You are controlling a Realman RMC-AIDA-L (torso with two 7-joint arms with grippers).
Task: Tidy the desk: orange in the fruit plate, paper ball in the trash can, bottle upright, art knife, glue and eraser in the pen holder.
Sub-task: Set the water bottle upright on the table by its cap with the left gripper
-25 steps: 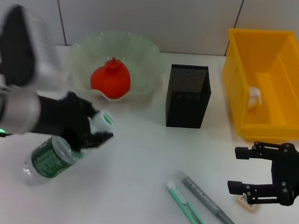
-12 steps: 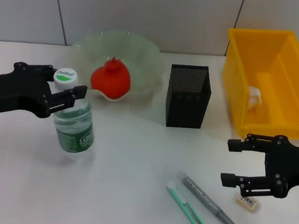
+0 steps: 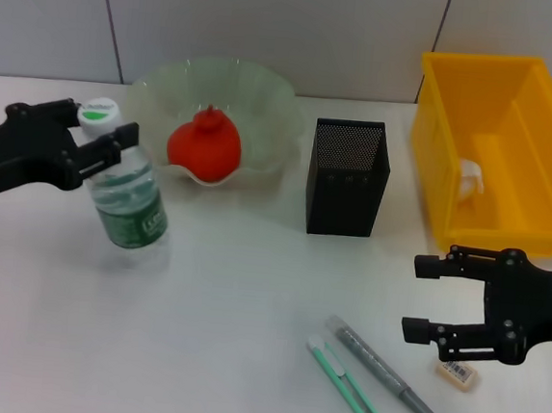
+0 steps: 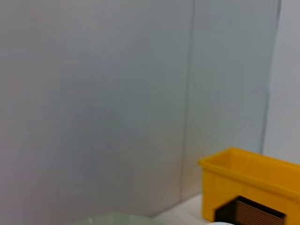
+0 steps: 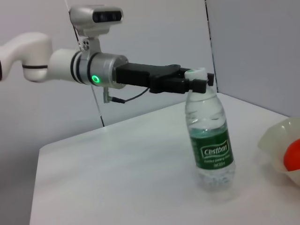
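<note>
My left gripper (image 3: 97, 147) is squeezed shut on the neck of the bottle (image 3: 127, 198), which stands a bit tilted near the fruit plate (image 3: 266, 99), and I think it is light, smooth and slippery, while my right gripper (image 3: 423, 299) waits open by the eraser (image 3: 459, 373).

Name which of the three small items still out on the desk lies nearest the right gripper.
The eraser, just under the right gripper; the grey pen-like stick and green knife lie farther left.
</note>
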